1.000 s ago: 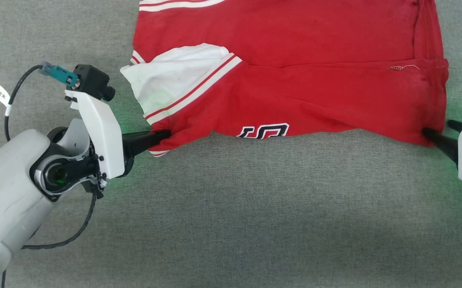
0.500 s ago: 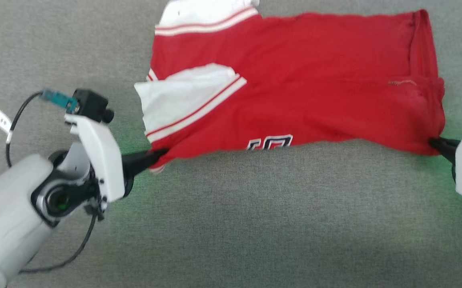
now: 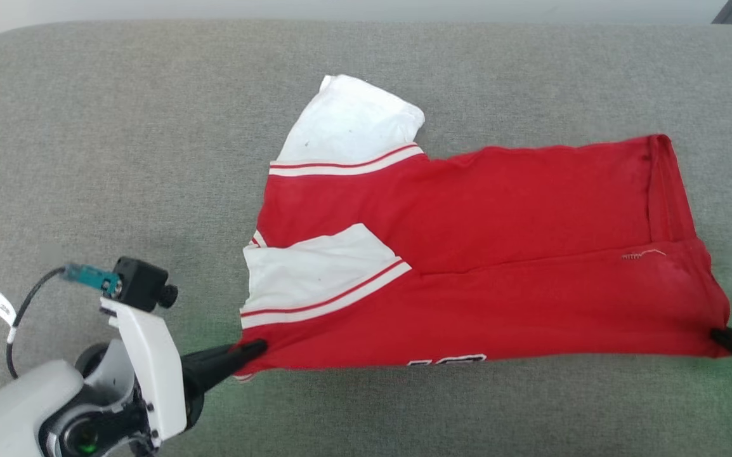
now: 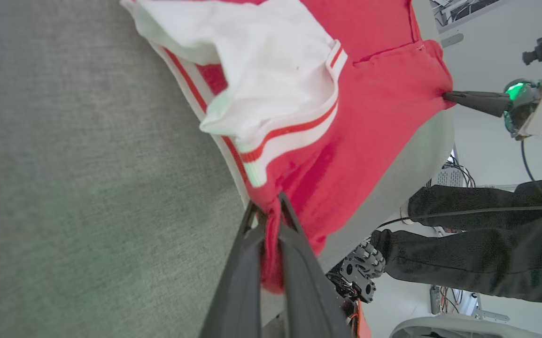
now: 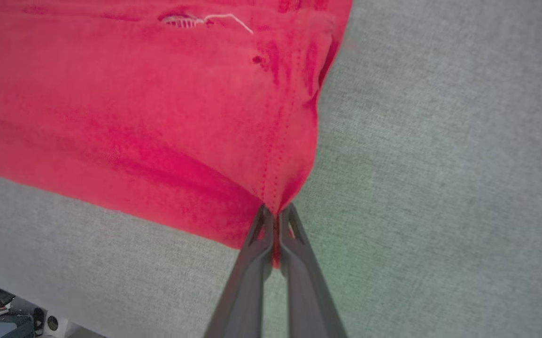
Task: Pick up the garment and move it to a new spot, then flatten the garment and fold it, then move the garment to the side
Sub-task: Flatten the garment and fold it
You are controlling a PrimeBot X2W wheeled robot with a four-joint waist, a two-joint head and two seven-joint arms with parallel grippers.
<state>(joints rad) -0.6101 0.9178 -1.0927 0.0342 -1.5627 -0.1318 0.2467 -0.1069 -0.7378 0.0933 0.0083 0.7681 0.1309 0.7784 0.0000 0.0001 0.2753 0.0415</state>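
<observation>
— Jersey T-shirt, red with white sleeves (image 3: 499, 266), where is it?
— Spread on the grey fabric tabletop (image 3: 118, 158); left gripper (image 3: 259, 346) pinches its near left corner, right gripper (image 3: 717, 333) its near right corner.

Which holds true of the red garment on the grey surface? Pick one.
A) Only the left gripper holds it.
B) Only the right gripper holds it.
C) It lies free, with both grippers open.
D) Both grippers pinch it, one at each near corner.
D: the left gripper and the right gripper are each shut on a near corner of the garment. Both wrist views show red cloth clamped between closed jaws.
</observation>
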